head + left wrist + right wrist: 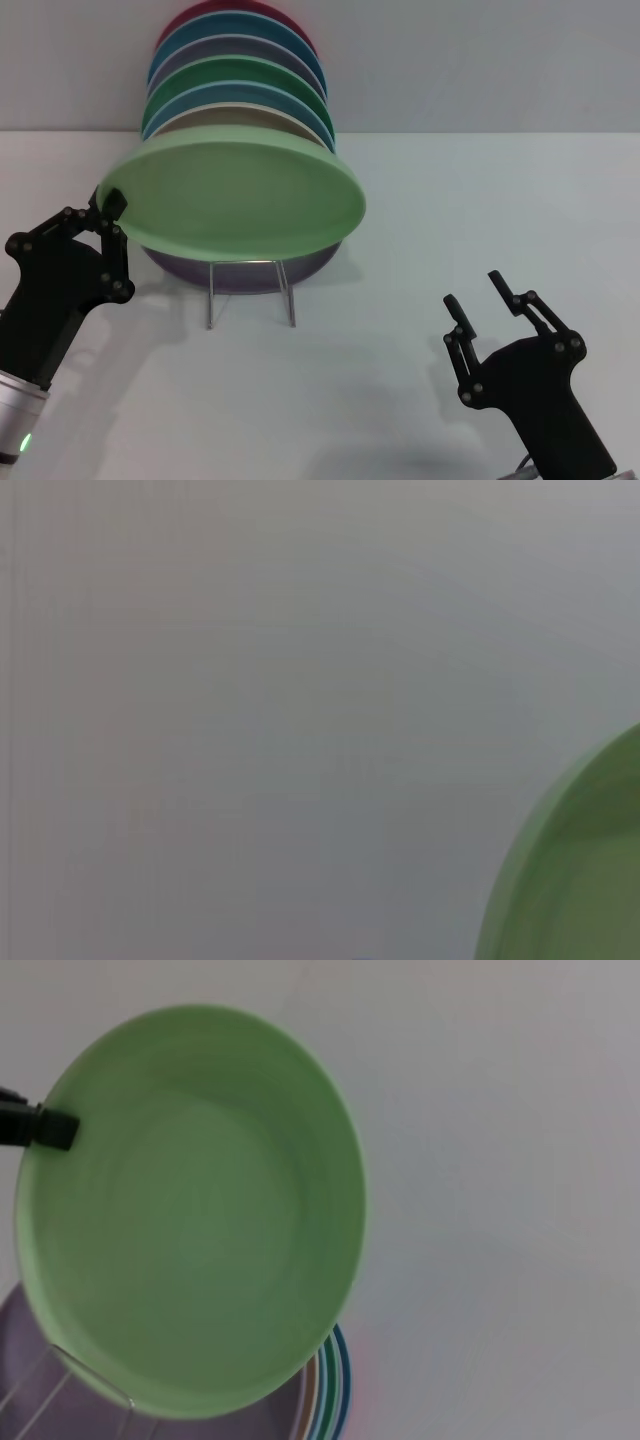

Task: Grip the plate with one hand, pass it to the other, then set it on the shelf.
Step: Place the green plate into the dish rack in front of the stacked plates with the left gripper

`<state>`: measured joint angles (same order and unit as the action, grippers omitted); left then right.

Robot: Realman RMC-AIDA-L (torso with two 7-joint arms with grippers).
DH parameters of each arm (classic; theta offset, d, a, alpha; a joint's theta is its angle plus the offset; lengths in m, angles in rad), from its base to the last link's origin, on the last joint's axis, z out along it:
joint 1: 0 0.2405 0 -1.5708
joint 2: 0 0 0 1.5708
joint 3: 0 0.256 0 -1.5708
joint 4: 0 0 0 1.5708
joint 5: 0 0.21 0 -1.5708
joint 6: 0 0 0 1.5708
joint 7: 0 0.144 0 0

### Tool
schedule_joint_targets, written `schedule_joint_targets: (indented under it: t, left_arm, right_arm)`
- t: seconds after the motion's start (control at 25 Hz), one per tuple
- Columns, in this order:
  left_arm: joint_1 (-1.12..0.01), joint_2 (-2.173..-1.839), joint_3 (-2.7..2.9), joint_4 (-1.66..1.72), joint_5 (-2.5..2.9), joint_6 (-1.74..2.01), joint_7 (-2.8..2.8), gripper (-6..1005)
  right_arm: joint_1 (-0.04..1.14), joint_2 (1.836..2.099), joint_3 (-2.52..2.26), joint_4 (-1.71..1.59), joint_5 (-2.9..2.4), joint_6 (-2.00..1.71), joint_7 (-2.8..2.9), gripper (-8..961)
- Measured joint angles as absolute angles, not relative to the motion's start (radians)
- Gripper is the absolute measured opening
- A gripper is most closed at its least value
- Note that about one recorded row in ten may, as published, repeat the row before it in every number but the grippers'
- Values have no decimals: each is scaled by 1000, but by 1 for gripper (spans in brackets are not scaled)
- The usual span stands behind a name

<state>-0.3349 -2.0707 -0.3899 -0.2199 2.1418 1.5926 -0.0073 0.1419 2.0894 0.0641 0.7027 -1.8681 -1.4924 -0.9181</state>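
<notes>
The pale mint-green plate (pixel 240 195) hangs in the air in front of the wire rack (pixel 250 290), tilted with its hollow side up. My left gripper (pixel 112 215) is shut on the plate's left rim. The plate fills much of the right wrist view (pixel 190 1210), where a left fingertip (pixel 45 1128) shows on its rim, and its edge shows in the left wrist view (pixel 580 870). My right gripper (pixel 478 300) is open and empty, low at the right, apart from the plate.
The rack holds several upright plates behind the held one: maroon (pixel 235 12), blue (pixel 240 45), emerald green (pixel 240 75), cream (pixel 240 120) and a lilac one (pixel 240 272) at the front. The white table (pixel 480 200) stretches to the right.
</notes>
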Motion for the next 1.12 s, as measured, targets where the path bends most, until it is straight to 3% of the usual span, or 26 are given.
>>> schedule_joint_targets:
  t: [1.12]
  left_arm:
    - [-342, -2072, -376, -209, 2146, 1391, -8, 85]
  right_arm:
    - [146, 2086, 78, 697, -1868, -1496, -923, 412]
